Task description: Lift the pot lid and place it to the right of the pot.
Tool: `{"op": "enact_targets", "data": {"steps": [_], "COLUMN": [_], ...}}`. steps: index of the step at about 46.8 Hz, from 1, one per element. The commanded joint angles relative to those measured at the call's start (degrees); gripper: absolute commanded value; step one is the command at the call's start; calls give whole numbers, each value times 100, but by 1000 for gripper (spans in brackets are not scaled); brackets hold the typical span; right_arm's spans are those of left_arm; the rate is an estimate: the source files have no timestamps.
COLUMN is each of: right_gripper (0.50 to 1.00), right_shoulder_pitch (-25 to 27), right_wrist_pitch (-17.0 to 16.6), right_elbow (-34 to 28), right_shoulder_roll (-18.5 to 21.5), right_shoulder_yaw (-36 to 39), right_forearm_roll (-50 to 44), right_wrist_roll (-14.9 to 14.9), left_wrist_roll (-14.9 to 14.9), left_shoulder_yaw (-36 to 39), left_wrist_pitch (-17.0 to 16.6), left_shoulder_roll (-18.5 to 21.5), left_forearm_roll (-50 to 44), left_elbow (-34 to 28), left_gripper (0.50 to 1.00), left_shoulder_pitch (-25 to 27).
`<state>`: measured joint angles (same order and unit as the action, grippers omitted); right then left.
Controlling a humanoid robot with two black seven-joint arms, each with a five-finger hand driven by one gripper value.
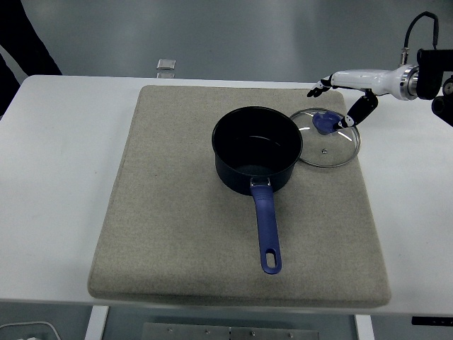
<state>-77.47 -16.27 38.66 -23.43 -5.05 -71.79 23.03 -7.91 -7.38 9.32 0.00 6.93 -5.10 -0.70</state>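
You have the glass lid (326,138) lying on the mat (177,234) just to the right of the pot (257,149), its left rim touching or very nearly touching the pot's wall; from this view you cannot tell which. The right hand (345,99) hangs above the lid's far right side with its fingers (318,88) spread and holding nothing, the thumb reaching down to the blue knob (326,123), its tip against it. The placing looks done, so your risk now lies in the retreat: if the thumb or a fingertip catches the knob or the rim as the arm pulls away, the lid could be dragged or tipped, and being so close to the pot it could knock against the wall or ride up onto it. Draw the hand up before moving it sideways. The lid also sits near the mat's right edge, so a push that way could slide it partly off onto the white table (56,142). Counted: one pot with one blue handle (267,227), one lid, one mat, one small object (166,65) at the table's far edge beyond the pot, and one robot hand in view.
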Motion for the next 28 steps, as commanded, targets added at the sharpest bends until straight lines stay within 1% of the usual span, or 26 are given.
{"op": "enact_targets", "data": {"steps": [1,14,15,17,28], "right_gripper": [860,862,864,905,909], "right_shoulder_pitch": [4,-5,-5,-5,4], "right_wrist_pitch": [10,-25,-34,-34,-43], "right_elbow": [1,1,1,1,-8], "right_shoulder_roll": [-4,-22,-22,-22,-39], "right_shoulder_yaw": [4,4,4,-4,4], "right_forearm_roll": [-11,7,7,-11,-2], "right_wrist_roll": [0,0,0,0,-9], "left_wrist_roll": [0,0,0,0,0], "left_shoulder_yaw": [0,0,0,0,0], "left_wrist_pitch": [0,0,0,0,0], "left_shoulder_roll": [0,0,0,0,0], "left_forearm_roll": [2,2,-7,-7,-7], "left_elbow": [0,0,0,0,0], "left_gripper": [1000,1000,1000,1000,1000], "left_shoulder_pitch": [0,0,0,0,0]}}
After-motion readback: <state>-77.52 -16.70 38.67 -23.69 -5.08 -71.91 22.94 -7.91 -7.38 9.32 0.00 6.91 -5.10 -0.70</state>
